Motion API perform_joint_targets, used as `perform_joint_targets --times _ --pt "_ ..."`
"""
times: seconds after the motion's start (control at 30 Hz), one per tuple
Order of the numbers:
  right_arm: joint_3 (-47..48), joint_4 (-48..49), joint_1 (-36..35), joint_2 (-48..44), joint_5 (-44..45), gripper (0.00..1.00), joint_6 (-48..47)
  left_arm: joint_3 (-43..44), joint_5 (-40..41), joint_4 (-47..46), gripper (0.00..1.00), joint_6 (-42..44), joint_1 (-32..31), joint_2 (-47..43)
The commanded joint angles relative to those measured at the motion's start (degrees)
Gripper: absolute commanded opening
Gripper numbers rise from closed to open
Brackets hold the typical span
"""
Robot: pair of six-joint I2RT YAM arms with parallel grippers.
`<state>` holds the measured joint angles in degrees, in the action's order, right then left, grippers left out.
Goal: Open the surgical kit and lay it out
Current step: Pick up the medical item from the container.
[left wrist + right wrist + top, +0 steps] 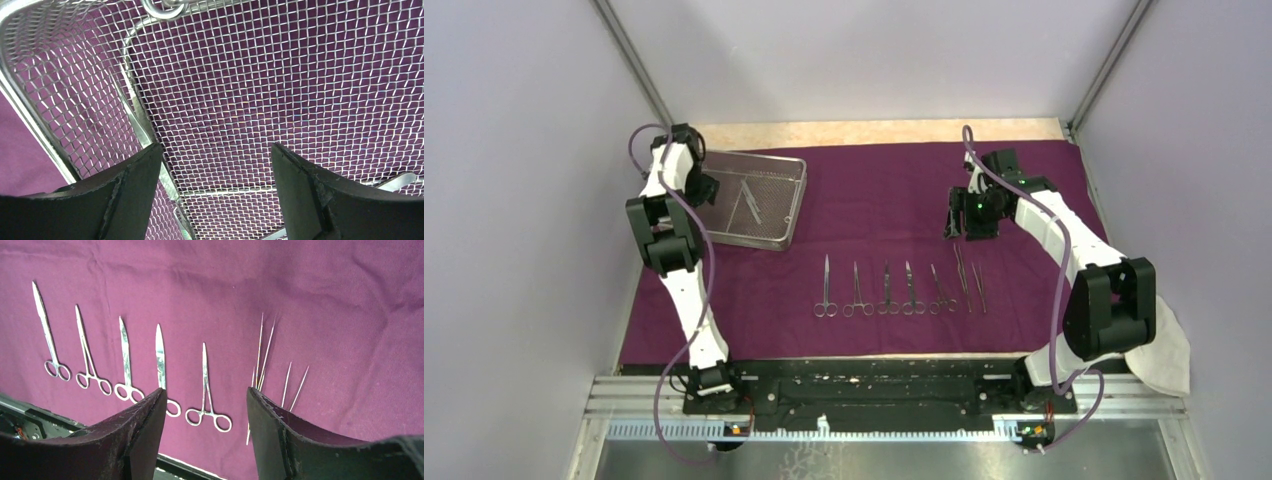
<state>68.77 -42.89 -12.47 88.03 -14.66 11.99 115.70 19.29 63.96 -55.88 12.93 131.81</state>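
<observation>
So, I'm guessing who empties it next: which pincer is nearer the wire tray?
Left. The left pincer is open directly over the wire tray; the right pincer, also open, is well off to its right, above the purple cloth by the row of tools.

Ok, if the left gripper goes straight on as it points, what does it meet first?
Probably the bare floor of the rectangular silver wire-mesh tray; the open left gripper frames only mesh, though depth is unclear.
</observation>
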Motion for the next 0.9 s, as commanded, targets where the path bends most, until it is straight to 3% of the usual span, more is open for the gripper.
perform_joint_targets --times 0.0,0.07,0.23,0.4,0.53,0.87 --pt "1.67 0.28 0.47 -1.56 0.2 0.59 -0.38 1.92 -2.38 -1.0 0.88 -0.43 0.52 1.78" --pt "1.32 0.27 0.58 -1.91 0.09 0.59 -0.06 3.83 -0.88 1.29 0.94 -1.12 0.13 2.2" --pt "0.95 0.76 0.58 -2.71 -0.59 0.59 0.54 7.34 6.04 10.3 0.96 -5.2 -0.13 2.09" --pt "-0.86 1.77 0.57 -3.4 -2.39 0.59 1.51 7.34 7.46 16.21 0.98 -6.15 -0.15 1.1" --pt "-2.11 2.43 0.6 -4.46 -2.66 0.59 1.68 5.91 9.46 16.69 0.99 -6.78 -0.12 0.84" --pt "-1.63 0.56 0.58 -4.97 -1.45 0.59 0.65 8.95 5.75 16.98 0.99 -7.33 -0.09 8.66"
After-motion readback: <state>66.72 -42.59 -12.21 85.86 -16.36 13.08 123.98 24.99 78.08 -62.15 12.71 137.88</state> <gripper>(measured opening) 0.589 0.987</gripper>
